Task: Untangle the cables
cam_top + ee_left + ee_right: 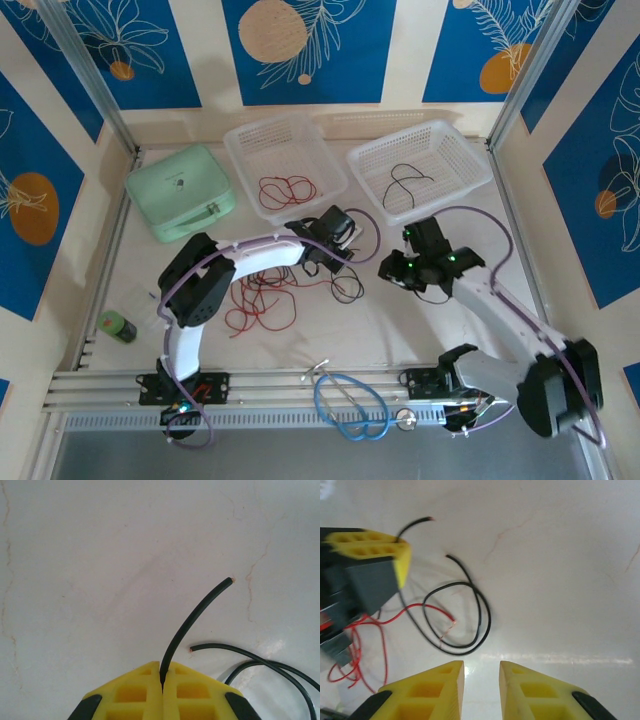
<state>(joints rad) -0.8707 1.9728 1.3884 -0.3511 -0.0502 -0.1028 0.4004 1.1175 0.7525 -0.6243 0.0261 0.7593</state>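
The white counter (420, 330) carries a loose tangle of red and black cables (255, 300) at centre-left. At the far side, the left basket (240, 140) holds red loops and the right basket (470, 150) holds a black one. The left gripper (161, 669), beside the tangle, is pressed together on a black cable (192, 620), whose free end curves away and to the right. The right gripper (482, 672) is slightly spread and holds nothing; it hangs over bare counter, to the right of the looped part of the same black cable (487, 615).
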